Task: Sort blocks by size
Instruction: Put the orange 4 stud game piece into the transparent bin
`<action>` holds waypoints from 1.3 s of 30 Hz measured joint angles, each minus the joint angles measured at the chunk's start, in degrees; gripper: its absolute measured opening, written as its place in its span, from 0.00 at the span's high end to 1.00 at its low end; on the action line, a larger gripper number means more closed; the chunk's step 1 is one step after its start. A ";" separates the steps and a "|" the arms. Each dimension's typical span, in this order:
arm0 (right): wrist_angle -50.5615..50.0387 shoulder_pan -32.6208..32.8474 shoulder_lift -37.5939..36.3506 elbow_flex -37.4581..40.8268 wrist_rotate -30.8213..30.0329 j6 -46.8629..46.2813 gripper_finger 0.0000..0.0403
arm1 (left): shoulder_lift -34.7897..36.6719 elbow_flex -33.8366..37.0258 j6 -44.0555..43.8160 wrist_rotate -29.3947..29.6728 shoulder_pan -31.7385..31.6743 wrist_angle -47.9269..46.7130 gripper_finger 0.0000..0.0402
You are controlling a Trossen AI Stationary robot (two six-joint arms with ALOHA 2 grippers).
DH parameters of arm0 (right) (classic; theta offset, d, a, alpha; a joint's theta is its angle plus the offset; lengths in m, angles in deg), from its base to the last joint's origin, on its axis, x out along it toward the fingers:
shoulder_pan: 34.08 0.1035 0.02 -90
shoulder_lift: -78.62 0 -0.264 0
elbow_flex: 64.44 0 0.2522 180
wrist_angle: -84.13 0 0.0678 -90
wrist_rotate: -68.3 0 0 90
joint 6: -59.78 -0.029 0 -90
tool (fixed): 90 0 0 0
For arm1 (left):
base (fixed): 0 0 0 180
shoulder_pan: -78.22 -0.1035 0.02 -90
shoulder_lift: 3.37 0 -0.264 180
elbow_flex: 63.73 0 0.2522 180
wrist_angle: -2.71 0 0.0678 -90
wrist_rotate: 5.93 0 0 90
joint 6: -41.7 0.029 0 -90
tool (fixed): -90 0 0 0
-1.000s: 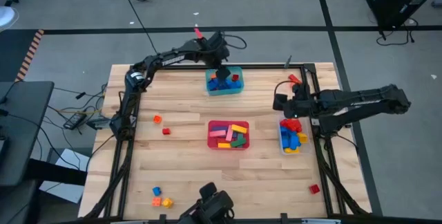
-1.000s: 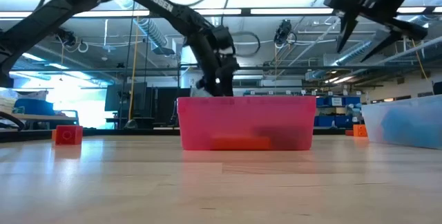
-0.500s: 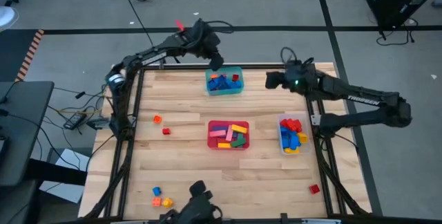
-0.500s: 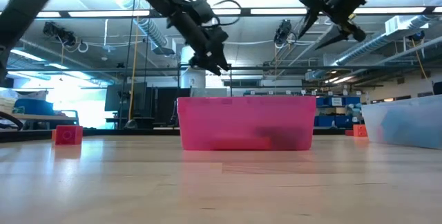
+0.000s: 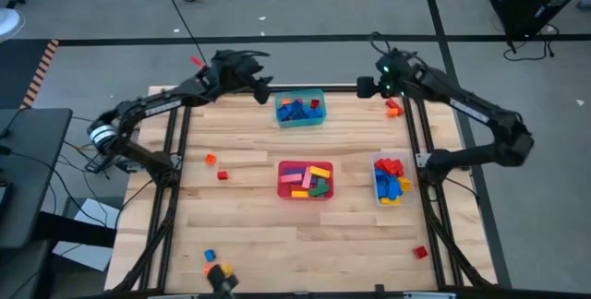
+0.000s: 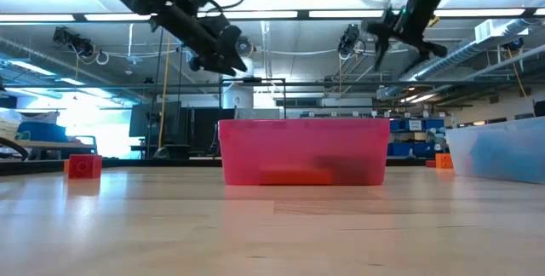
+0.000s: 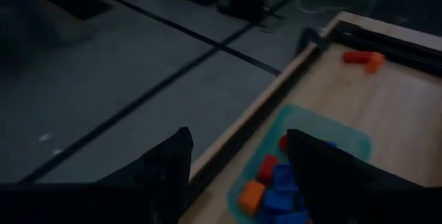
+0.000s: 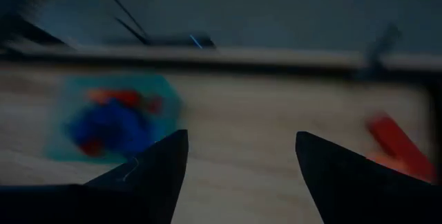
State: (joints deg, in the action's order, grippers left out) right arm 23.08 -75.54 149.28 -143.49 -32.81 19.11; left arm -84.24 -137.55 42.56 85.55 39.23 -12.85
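Left gripper (image 5: 261, 84) raised over the far edge of the tabletop (image 5: 249, 225), just left of the teal tub (image 5: 300, 109), fingers (image 7: 166, 165) apart with nothing between them. Right gripper (image 5: 363, 87) likewise lifted above the far edge, nearer the far right corner, fingers (image 8: 155, 169) spread wide and empty. In the low view, both grippers well above the tubs, neither touching anything.

Blocks split among three tubs and several loose spots. Teal tub at the middle of the far edge, filled mostly with blue blocks (image 5: 294, 110) plus a little red and orange. Red tub (image 5: 306, 180) at the centre of the tabletop, holding longer bars in yellow, pink, green and orange. Clear tub (image 5: 390, 180) toward the right edge, holding red, blue and yellow blocks.

Loose on the wood: a red and orange pair (image 5: 394, 107) near the far right corner, just beside the right arm's frame rail; a small orange block (image 5: 211, 159) and a small red block (image 5: 223, 175) toward the left edge, near each other but apart; a red block (image 5: 420, 252) close to the near right corner; a cluster of blue, orange and yellow blocks (image 5: 213, 264) by the near left corner, touching or nearly so.

From the low view, red tub (image 6: 304, 151) front and centre, an orange bar dimly visible through its wall; one red block (image 6: 83, 166) off to its side.
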 joint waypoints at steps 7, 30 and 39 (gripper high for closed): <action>-15.62 -7.93 13.08 -7.36 4.60 1.86 0.30 | 3.60 3.00 0.26 6.83 -0.04 0.10 0.39; -21.83 -16.02 30.23 -5.96 -2.43 -2.58 0.24 | 3.70 3.02 3.61 7.15 -0.01 -3.01 0.39; -20.61 -14.44 34.96 -3.43 -7.74 -5.87 0.25 | 3.68 3.02 3.61 7.20 -0.01 -3.96 0.39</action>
State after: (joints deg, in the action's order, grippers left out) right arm 2.47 -89.97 184.23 -146.92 -40.55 13.24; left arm -80.56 -134.53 46.17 92.75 39.22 -16.81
